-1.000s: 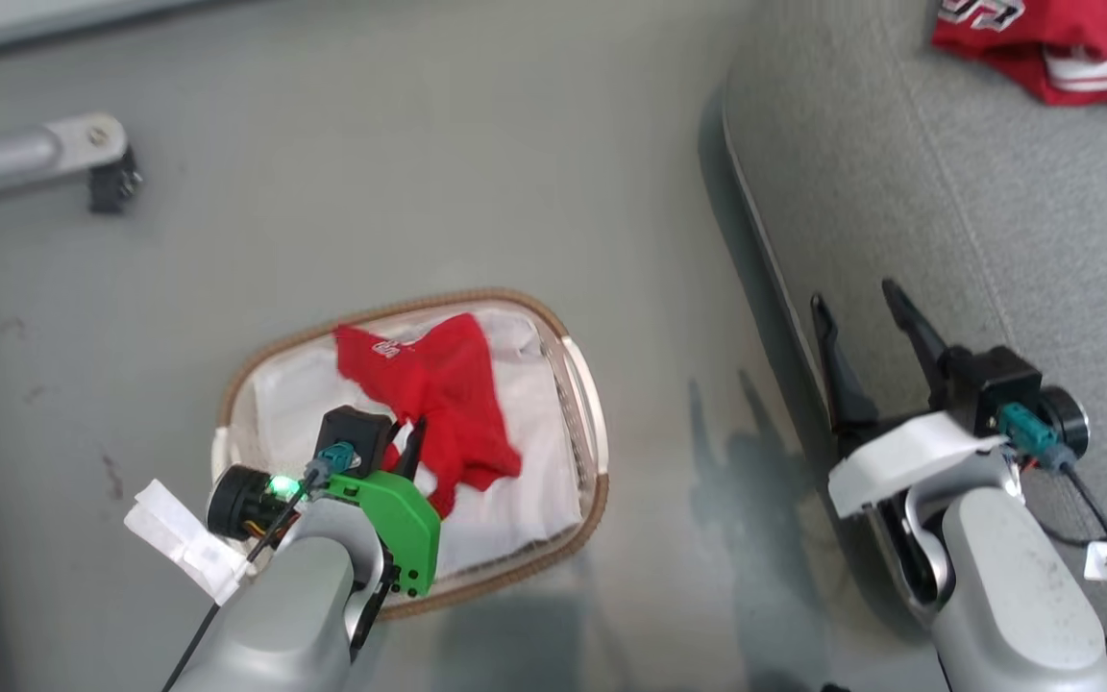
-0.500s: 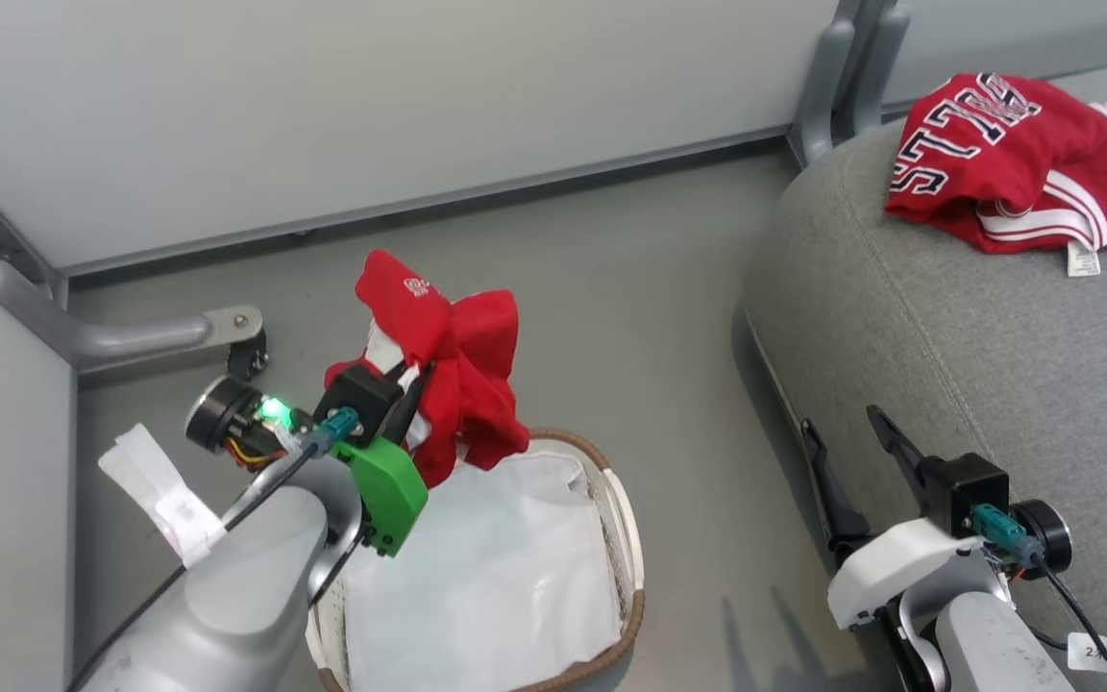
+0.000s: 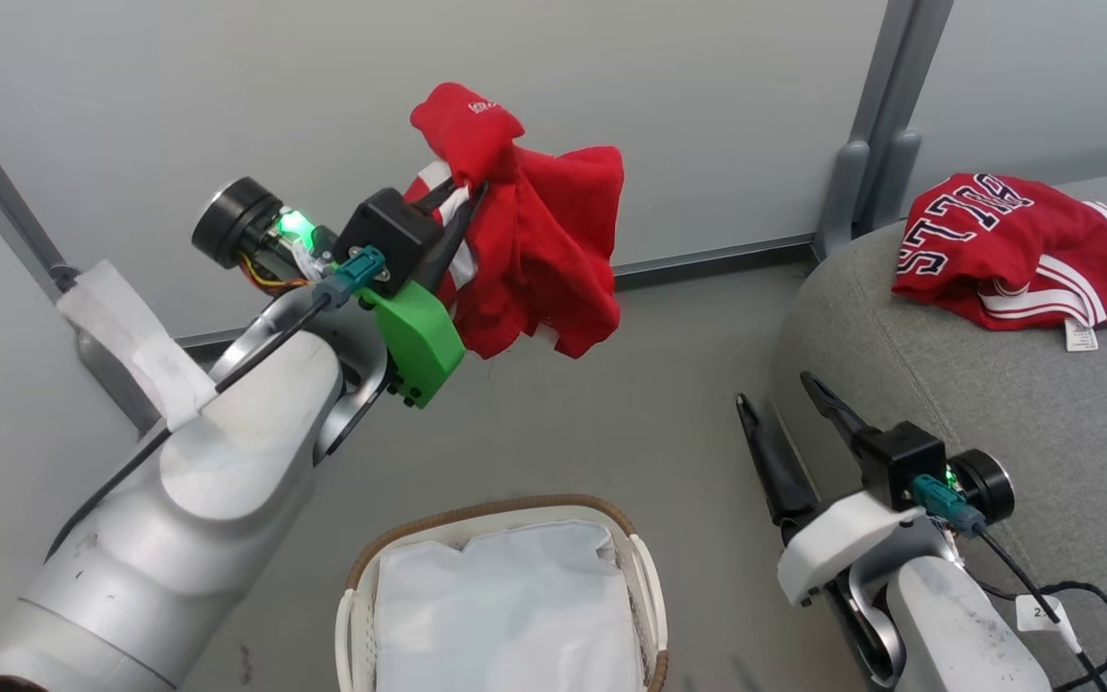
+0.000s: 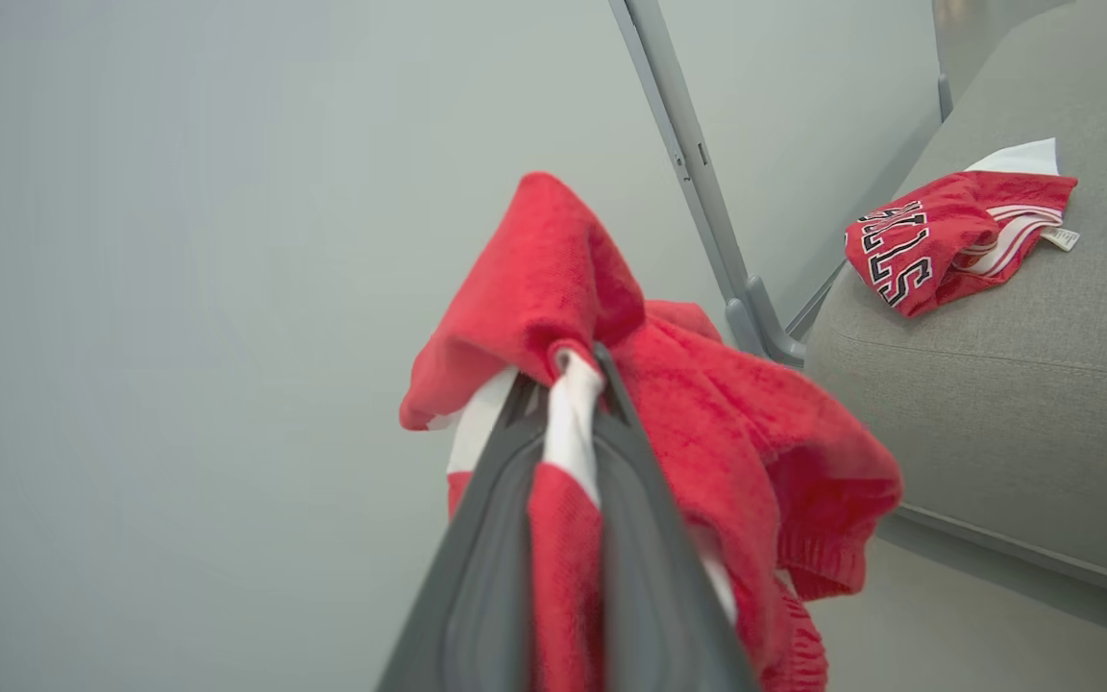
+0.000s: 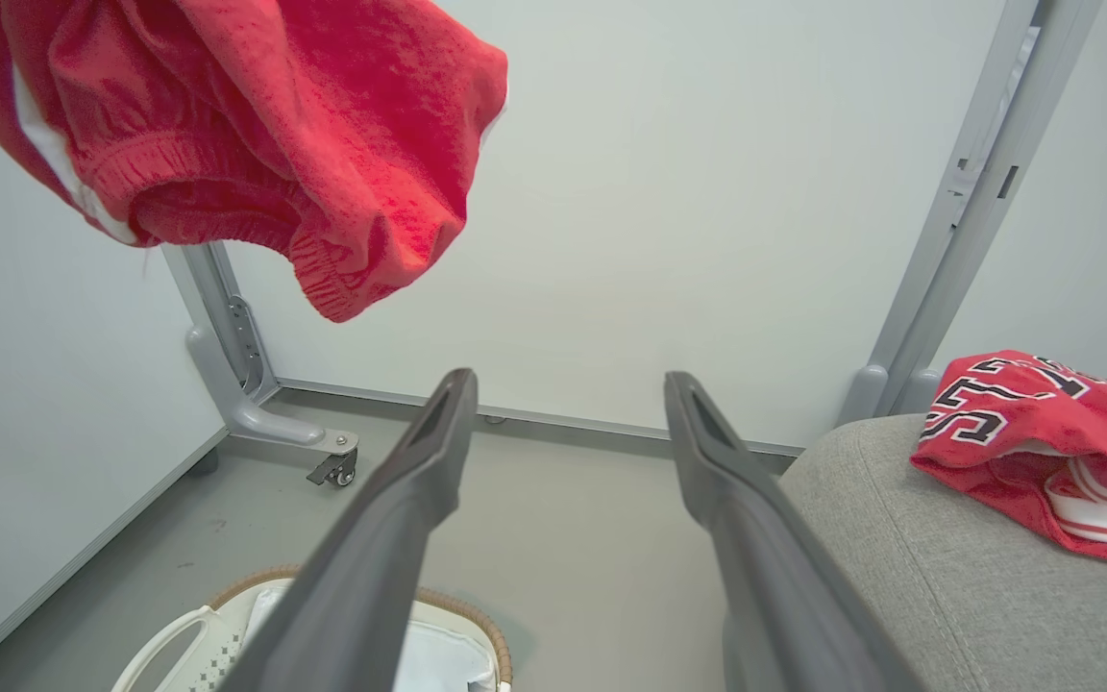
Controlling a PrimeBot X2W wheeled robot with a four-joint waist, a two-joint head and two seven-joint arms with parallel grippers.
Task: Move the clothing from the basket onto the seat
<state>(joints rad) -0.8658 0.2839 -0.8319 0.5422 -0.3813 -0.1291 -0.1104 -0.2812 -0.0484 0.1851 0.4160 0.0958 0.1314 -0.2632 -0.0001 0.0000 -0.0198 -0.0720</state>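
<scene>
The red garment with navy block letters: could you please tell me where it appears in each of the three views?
Head view: the red fabric garment with navy block letters lies upper right, on the grey fabric seat cushion.
Left wrist view: the garment is upper right.
Right wrist view: the garment is at the right edge, below middle.
Shared landmark: the grey metal partition post, just left of it.

In the head view the basket [image 3: 486, 506] sits on the floor [image 3: 669, 384] at 6 o'clock, the seat [image 3: 996, 404] to its right at 3 o'clock. On the seat at 2 o'clock lies one garment [image 3: 1005, 250]; the other garment [image 3: 544, 259] hangs from the left claw [image 3: 472, 190] at 12 o'clock, beyond the basket. The right claw [image 3: 773, 388] stands at 4 o'clock, between basket and seat.
</scene>
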